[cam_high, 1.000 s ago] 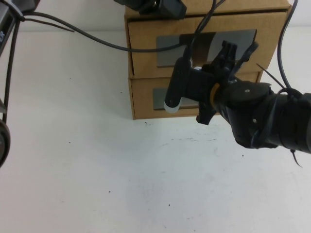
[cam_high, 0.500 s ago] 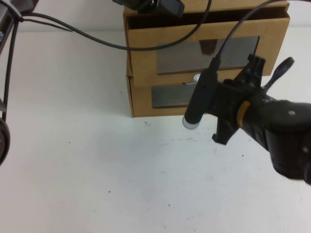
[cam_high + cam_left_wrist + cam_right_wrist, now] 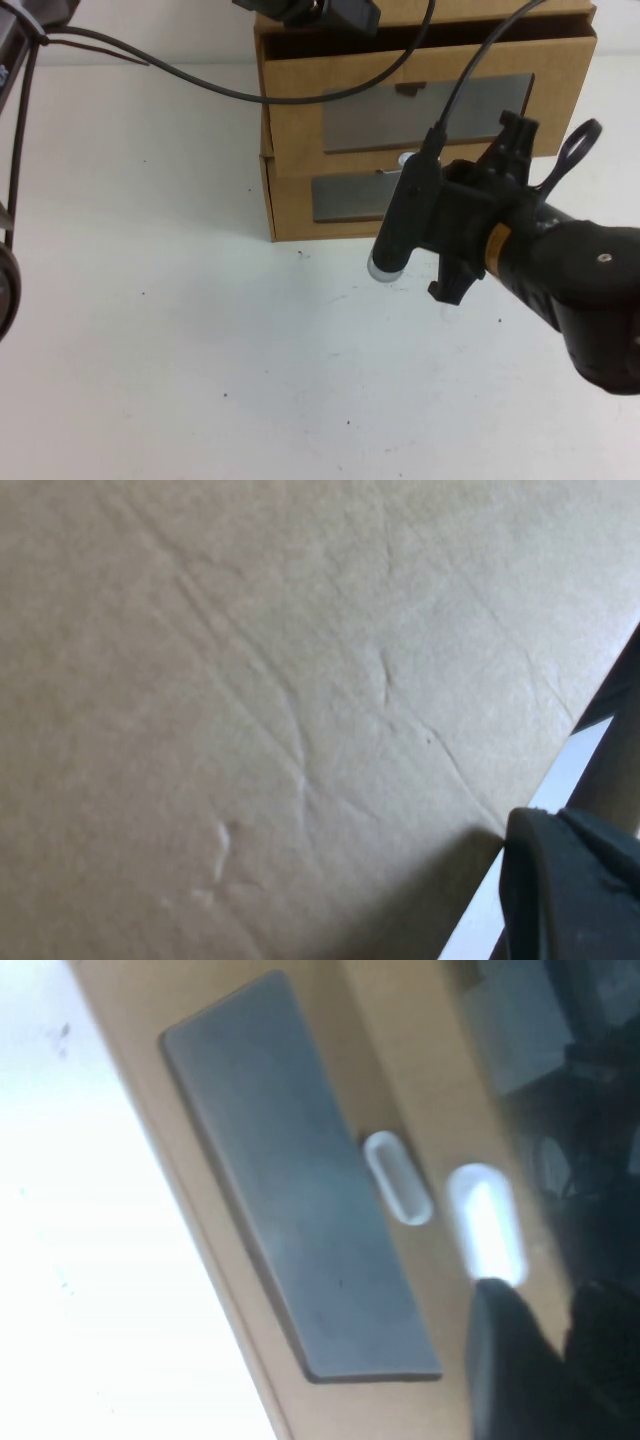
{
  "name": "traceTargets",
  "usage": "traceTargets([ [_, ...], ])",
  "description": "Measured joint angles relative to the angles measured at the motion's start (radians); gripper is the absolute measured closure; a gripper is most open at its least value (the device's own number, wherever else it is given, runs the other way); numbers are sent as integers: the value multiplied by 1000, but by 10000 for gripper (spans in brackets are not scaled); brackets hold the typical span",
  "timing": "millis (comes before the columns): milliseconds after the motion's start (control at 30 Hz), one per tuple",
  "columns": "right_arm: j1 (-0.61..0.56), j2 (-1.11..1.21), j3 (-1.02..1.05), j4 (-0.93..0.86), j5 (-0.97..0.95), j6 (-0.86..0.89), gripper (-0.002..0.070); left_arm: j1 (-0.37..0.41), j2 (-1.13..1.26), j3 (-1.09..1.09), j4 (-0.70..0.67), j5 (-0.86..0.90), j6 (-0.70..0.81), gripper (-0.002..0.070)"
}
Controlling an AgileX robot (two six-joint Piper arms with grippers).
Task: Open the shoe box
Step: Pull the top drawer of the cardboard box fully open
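Observation:
Two brown cardboard shoe boxes are stacked at the back of the table. The upper box [image 3: 300, 110] has a grey label [image 3: 420, 110] and a small tab [image 3: 405, 88]; its drawer stands slightly out, with a dark gap along the top. The lower box [image 3: 290, 200] carries its own grey label [image 3: 290, 1220] beside a white oval hole [image 3: 397, 1177]. My right gripper [image 3: 545, 140] hovers just in front of the boxes, fingers slightly apart and holding nothing. My left gripper [image 3: 320, 12] rests on the upper box's top; one black finger [image 3: 570, 885] shows against the cardboard.
The white table [image 3: 200, 350] stretches out in front of the boxes and to their left. Black cables [image 3: 200, 80] run across from the left to the box top. The right arm's black camera tube [image 3: 400, 225] hangs in front of the lower box.
My right gripper has drawn back from the upper box's front, toward me and to the right, and its fingers have parted. The upper drawer has come out slightly.

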Motion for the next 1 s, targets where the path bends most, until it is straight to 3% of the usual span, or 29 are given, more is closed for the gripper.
traceTargets([
  [133, 0, 54, -2, -7, 5, -34, 461, 0, 0, 0, 0, 0, 0, 680],
  [200, 0, 91, -19, -7, 29, -38, 440, 0, 0, 0, 0, 0, 0, 680],
  [533, 0, 175, -106, -7, 93, -43, 448, 0, 0, 0, 0, 0, 8, 680],
  [1000, -59, 175, -111, -7, 31, -68, 450, 0, 0, 0, 0, 0, 20, 680],
])
